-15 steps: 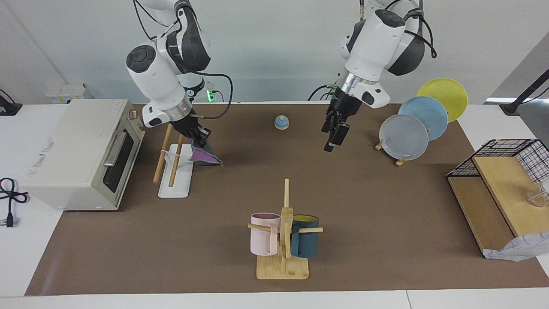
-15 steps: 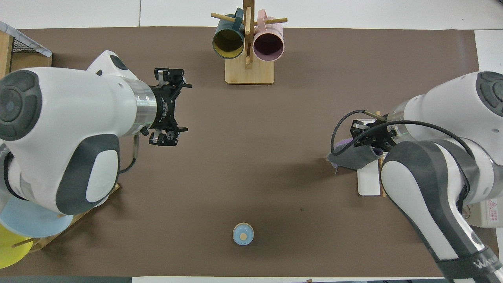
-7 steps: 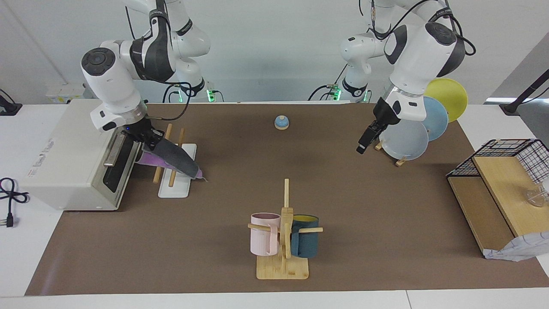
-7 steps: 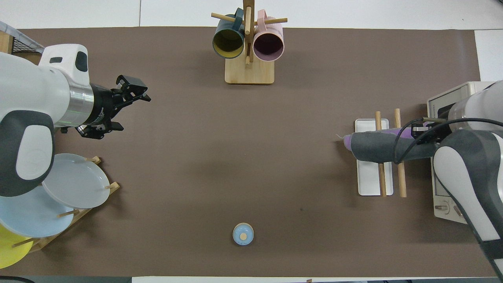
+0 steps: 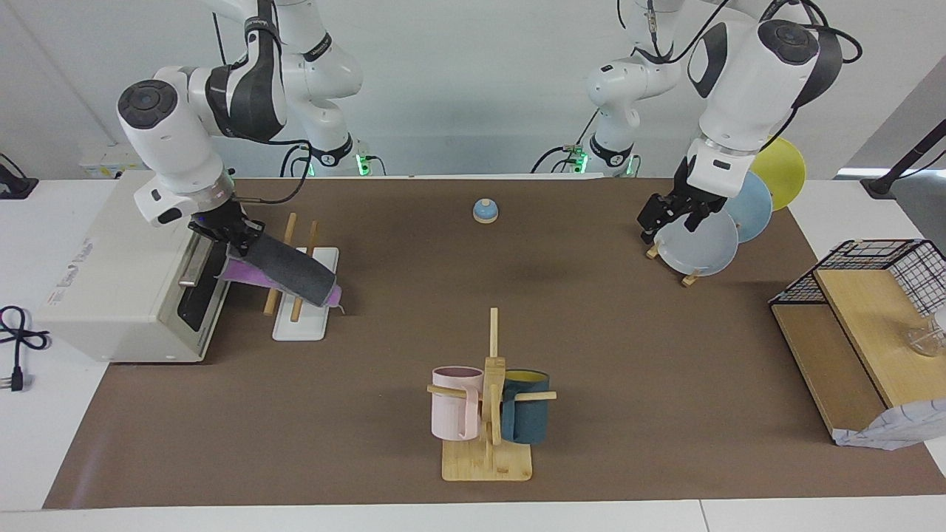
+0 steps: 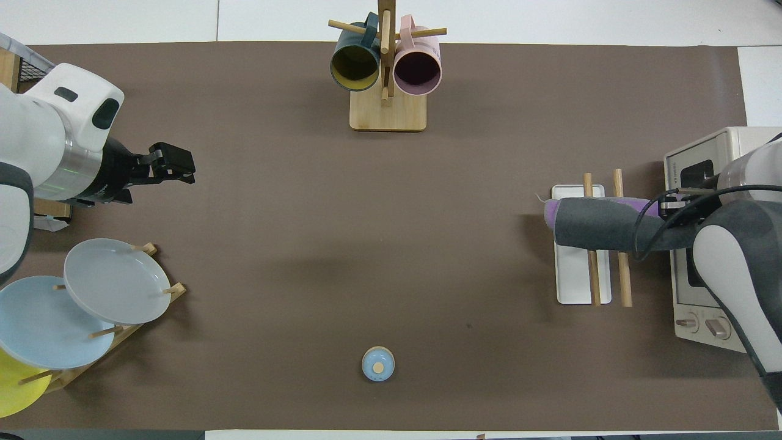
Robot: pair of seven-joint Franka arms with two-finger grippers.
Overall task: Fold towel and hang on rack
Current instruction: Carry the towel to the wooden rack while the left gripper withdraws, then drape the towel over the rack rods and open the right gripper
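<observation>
Biggest thing on the brown mat is the toaster oven (image 5: 133, 273), sitting at the right arm's end of the table. Just beside it, toward the middle, stands the rack (image 5: 301, 314): two wooden rods on a flat white base. The towel (image 5: 284, 267) is folded into a long band, grey side out with a purple edge peeking, and it's draped across both rods, sticking out past them toward the table's middle. The right gripper (image 5: 228, 238) is pinched tight on the towel's end nearest the oven, over the gap between oven and rack.

At the left arm's end there's the plate stand (image 5: 689, 279) with grey, blue and yellow plates, and the left gripper (image 6: 177, 165) hangs in the air by the grey plate with its fingers spread wide and nothing in them. That arm is moving.

The mug tree (image 5: 488, 458) with a pink and a teal mug sits mid-table, farther from the robots. A small blue bell (image 5: 485, 211) sits nearer the robots, about centre.
</observation>
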